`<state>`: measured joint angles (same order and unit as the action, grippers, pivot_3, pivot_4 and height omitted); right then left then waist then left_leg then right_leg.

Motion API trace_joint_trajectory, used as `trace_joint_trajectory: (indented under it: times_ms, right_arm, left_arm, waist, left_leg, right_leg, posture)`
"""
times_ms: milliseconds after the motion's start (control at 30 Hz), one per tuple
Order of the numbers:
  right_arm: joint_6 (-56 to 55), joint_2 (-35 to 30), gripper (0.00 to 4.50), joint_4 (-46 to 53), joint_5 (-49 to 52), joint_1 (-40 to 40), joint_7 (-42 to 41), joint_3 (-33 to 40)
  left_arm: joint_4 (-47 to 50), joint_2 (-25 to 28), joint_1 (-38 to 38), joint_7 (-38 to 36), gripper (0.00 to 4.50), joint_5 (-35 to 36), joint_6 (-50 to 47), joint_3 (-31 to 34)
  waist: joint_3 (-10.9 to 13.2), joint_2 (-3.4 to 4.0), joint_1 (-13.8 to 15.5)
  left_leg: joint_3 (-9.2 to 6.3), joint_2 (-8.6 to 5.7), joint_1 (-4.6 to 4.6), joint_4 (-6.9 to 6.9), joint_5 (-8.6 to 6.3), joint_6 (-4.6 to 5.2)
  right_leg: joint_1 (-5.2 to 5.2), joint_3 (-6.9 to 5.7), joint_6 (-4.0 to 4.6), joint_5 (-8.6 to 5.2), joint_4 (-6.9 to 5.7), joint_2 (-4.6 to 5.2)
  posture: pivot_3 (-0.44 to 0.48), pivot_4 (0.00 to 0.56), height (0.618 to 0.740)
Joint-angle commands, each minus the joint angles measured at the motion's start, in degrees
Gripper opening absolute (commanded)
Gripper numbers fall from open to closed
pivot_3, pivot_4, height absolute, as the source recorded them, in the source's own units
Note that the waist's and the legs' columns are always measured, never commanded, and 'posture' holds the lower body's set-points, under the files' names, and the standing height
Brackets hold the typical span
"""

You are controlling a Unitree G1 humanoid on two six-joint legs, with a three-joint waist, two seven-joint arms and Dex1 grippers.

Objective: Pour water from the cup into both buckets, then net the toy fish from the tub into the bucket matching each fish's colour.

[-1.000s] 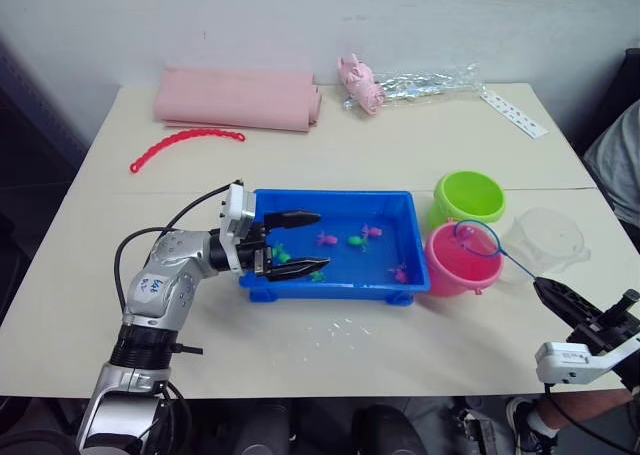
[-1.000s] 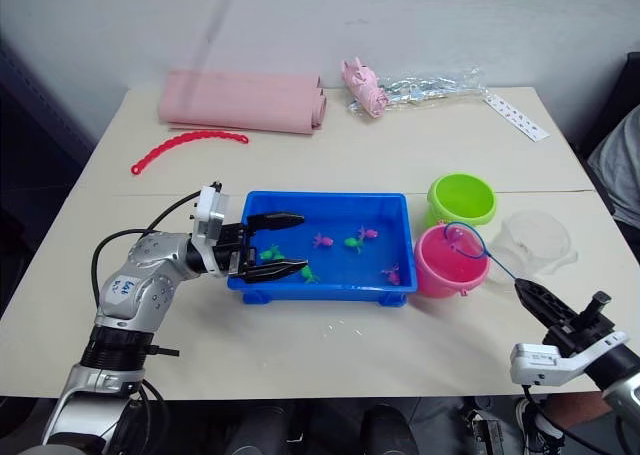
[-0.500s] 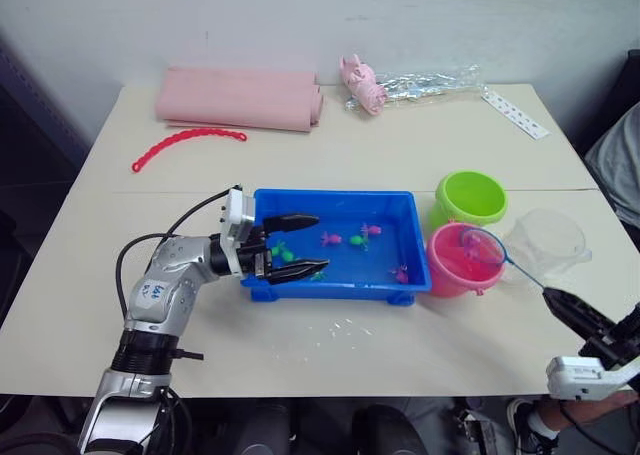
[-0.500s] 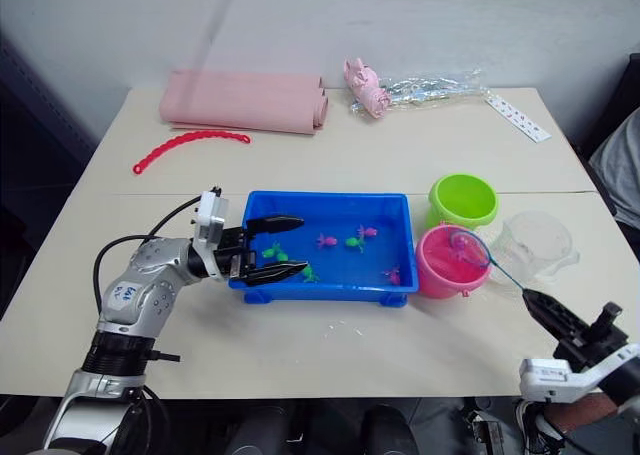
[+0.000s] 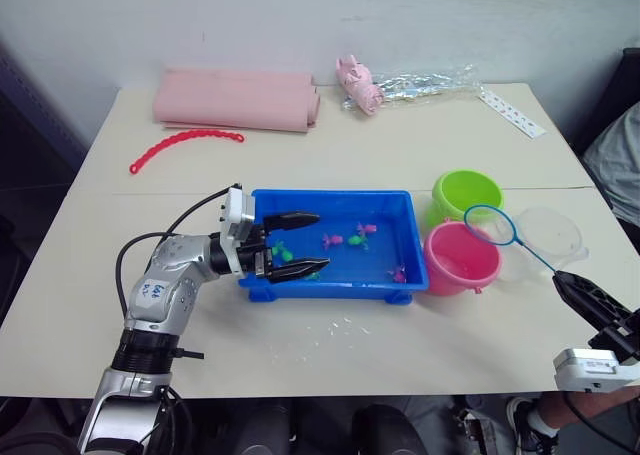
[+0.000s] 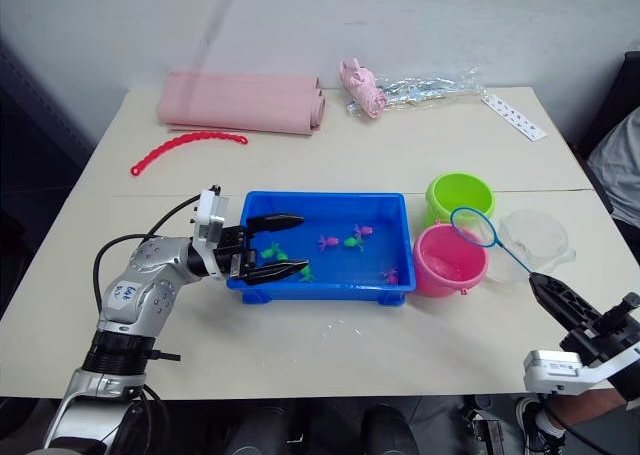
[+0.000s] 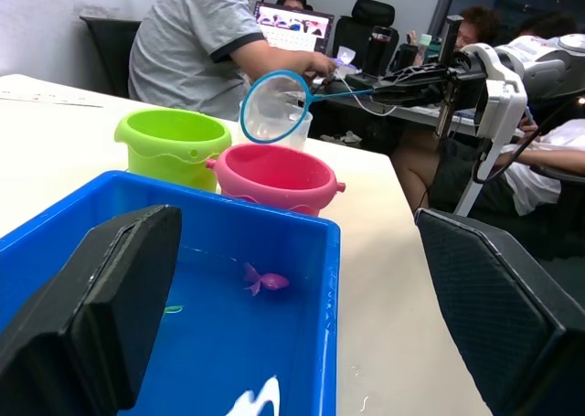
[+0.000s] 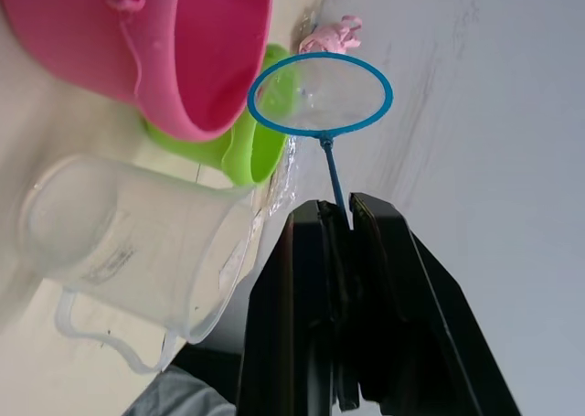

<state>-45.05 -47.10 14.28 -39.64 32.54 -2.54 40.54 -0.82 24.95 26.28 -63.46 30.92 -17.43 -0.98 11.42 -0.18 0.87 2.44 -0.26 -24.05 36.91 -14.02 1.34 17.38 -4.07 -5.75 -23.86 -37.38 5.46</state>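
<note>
The blue tub (image 5: 330,287) sits mid-table and holds several tiny pink fish (image 5: 331,240) and green fish (image 5: 357,242). My left gripper (image 5: 301,243) is open, its fingers reaching over the tub's left end, both above the rim. To the tub's right stand the green bucket (image 5: 467,195) and the pink bucket (image 5: 462,258), with the clear cup (image 5: 552,234) beyond them. My right gripper (image 5: 583,292) is shut on the net's thin handle. The blue net ring (image 5: 490,225) hovers empty above the gap between the pink bucket and the cup.
A rolled pink cloth (image 5: 238,98), a red bead chain (image 5: 185,140), a pink toy with clear wrapping (image 5: 362,83) and a white strip (image 5: 513,112) lie at the far side. A person (image 5: 615,160) sits at the table's right edge.
The net ring has risen off the pink bucket and shifted right toward the cup as my right gripper drew back. The left gripper has stayed at the tub.
</note>
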Motion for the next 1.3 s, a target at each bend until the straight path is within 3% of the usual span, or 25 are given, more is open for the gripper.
trace_joint_trajectory:
  times_ms: [33, 133, 267, 333, 400, 467, 567, 733, 833, 1100, 1300]
  right_arm:
    - [1.6, -3.3, 0.00, 0.9, 21.6, 2.6, -8.5, -2.6]
    - [7.7, -6.5, 0.00, 4.0, 42.0, 3.8, -18.3, -4.6]
    - [14.2, -12.4, 0.00, 4.7, 60.0, -0.7, -30.0, -4.2]
    - [20.5, -17.5, 0.00, 4.2, 68.9, -3.4, -40.1, -5.1]
    - [21.2, -22.7, 0.00, 2.1, 67.7, -7.3, -47.2, -6.4]
    - [23.9, -27.5, 0.00, 0.5, 68.7, -16.2, -49.9, -10.9]
    - [27.6, -30.9, 0.00, -2.0, 66.9, -30.8, -54.2, -21.6]
    - [27.1, -25.6, 0.00, -9.4, 54.5, -56.3, -63.8, -40.7]
    - [21.2, -20.6, 0.00, -15.5, 47.0, -67.2, -69.1, -48.0]
    - [16.7, -11.5, 0.00, -23.7, 38.4, -83.8, -77.8, -57.4]
    - [14.5, -10.4, 0.00, -26.2, 35.1, -87.7, -83.3, -60.9]
  left_arm:
    - [1.5, 1.8, -0.9, -1.2, 4.48, 0.6, 1.0, 1.9]
    - [1.5, 3.8, -1.8, -2.5, 4.48, 1.5, 1.0, 3.7]
    - [0.9, 6.4, -2.7, -4.3, 4.48, 2.0, 0.8, 5.7]
    - [-0.1, 8.0, -3.1, -5.8, 4.48, 1.7, 1.6, 6.5]
    - [-1.2, 9.2, -3.2, -7.0, 4.48, 1.2, 2.8, 7.1]
    - [-1.6, 10.0, -3.5, -7.2, 4.48, 0.8, 3.8, 7.6]
    - [-1.2, 10.2, -4.0, -6.4, 4.48, 0.6, 4.0, 7.9]
    - [0.0, 10.2, -5.3, -4.7, 4.48, 0.3, 3.7, 8.1]
    - [1.1, 10.3, -5.9, -4.0, 4.48, 0.5, 3.1, 8.0]
    - [3.6, 10.7, -6.9, -3.6, 4.48, 0.9, 1.3, 7.5]
    - [5.0, 10.1, -6.9, -2.7, 4.48, 0.8, 1.0, 6.7]
  waist:
    - [0.0, 0.00, -0.1]
    - [0.0, 0.00, -0.7]
    - [0.0, -0.03, -1.0]
    - [0.0, -0.02, -1.0]
    - [0.0, -0.03, -0.9]
    - [0.0, -0.03, -1.0]
    - [0.0, -0.03, -1.0]
    - [0.1, -0.09, -1.0]
    - [0.1, -0.10, -1.2]
    - [0.1, -0.07, -1.2]
    - [0.1, -0.07, -0.9]
  left_leg:
    - [0.00, 0.00, 0.00, 0.00, 0.00, 0.00]
    - [0.00, 0.03, 0.01, -0.02, 0.01, 0.03]
    - [-0.01, 0.04, 0.03, 0.00, 0.03, 0.09]
    - [0.00, 0.04, 0.04, 0.06, 0.03, 0.12]
    - [-0.02, 0.04, 0.07, 0.07, 0.01, 0.15]
    - [-0.02, 0.04, 0.11, 0.07, -0.01, 0.19]
    - [-0.05, 0.03, 0.07, 0.14, -0.03, 0.23]
    - [-0.15, 0.00, -0.11, 0.18, -0.04, 0.23]
    - [-0.12, -0.01, -0.12, 0.15, -0.04, 0.23]
    - [-0.11, 0.00, -0.15, 0.15, -0.04, 0.23]
    - [-0.14, 0.00, -0.12, 0.18, -0.03, 0.21]
  right_leg:
    - [0.00, 0.00, 0.00, 0.00, 0.00, 0.00]
    - [0.00, -0.02, 0.00, 0.00, -0.04, -0.01]
    - [-0.05, -0.06, 0.00, 0.00, -0.04, 0.00]
    - [-0.07, -0.05, 0.00, 0.00, -0.05, 0.02]
    - [-0.11, -0.08, 0.00, 0.00, -0.04, 0.03]
    - [-0.17, -0.10, 0.00, 0.00, -0.01, 0.04]
    - [-0.15, -0.13, 0.00, 0.00, 0.02, 0.10]
    - [-0.05, -0.22, -0.01, 0.01, 0.11, 0.15]
    - [-0.02, -0.22, -0.01, 0.01, 0.15, 0.14]
    - [0.07, -0.22, -0.01, 0.01, -0.06, 0.15]
    - [0.08, -0.22, -0.01, 0.01, -0.06, 0.18]
  posture:
    - [0.000, 0.150, 0.740]
    - [0.000, 0.150, 0.740]
    - [0.000, 0.150, 0.740]
    - [0.000, 0.150, 0.740]
    - [0.000, 0.150, 0.740]
    - [0.000, 0.150, 0.740]
    - [0.000, 0.150, 0.740]
    - [0.000, 0.150, 0.740]
    - [0.000, 0.150, 0.740]
    - [0.000, 0.150, 0.740]
    - [0.000, 0.150, 0.740]
